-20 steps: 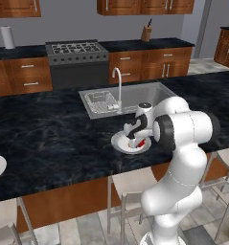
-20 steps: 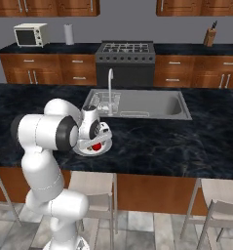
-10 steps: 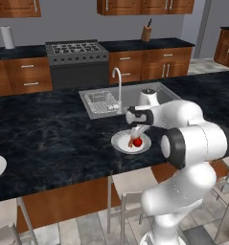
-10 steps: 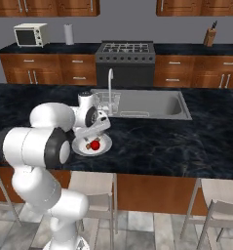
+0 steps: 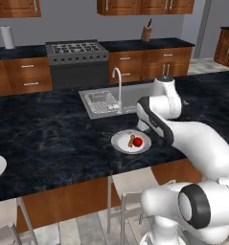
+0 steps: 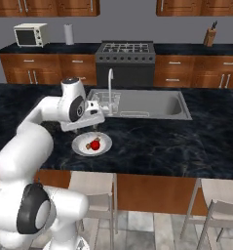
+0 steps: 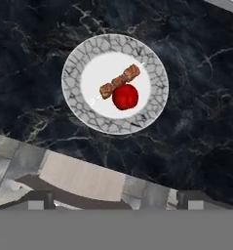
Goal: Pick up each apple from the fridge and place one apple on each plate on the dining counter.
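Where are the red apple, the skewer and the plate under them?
red apple [image 7: 125, 96], hand view, centre of fruit.
skewer [image 7: 120, 81], hand view, middle meat chunk.
plate [image 7: 78, 111], hand view, patterned rim.

Flat, even rendered light — soft faint shadows, no glare, slightly coarse and soft detail throughout.

No lettering, brand mark, number or sign can be read anywhere in these views, not on the microwave [image 6: 31, 34], the stove [image 6: 126, 48], the plate [image 7: 115, 83] or the worktop [image 5: 49, 139].
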Motion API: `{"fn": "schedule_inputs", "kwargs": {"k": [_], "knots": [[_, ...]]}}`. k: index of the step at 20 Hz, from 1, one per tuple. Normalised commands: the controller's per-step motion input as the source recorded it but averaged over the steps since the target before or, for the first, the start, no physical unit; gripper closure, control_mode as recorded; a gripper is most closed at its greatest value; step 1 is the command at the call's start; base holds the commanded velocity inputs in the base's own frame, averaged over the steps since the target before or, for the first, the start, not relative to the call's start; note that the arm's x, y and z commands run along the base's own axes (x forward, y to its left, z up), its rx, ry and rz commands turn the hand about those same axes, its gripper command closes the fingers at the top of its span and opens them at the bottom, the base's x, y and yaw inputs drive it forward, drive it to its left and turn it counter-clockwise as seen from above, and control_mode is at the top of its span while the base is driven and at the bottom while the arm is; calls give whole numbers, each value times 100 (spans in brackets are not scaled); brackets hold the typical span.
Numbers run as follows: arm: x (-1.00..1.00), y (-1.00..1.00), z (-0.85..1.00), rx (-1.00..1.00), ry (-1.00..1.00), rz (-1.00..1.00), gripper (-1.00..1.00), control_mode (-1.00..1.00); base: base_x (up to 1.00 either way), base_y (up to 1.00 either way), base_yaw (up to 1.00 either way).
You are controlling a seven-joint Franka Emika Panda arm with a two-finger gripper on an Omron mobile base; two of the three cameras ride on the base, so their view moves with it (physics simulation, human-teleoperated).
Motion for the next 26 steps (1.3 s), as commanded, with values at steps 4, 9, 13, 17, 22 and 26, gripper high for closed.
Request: {"fn": "schedule_inputs", "kwargs": {"k": [4,9,13,17,22,26], "knots": [[-95,0,67,15,-3,-52,-100,-100,0,0,0],[-94,2,67,25,2,-37,-100,-100,0,0,0],[-100,1,23,9,1,-12,-100,-100,0,0,0],[-87,19,34,0,0,-1,-100,-100,0,0,0],[-13,17,-1,-6,11,0,-100,-100,0,0,0],[0,0,-24,-1,7,0,-100,-100,0,0,0]]}}
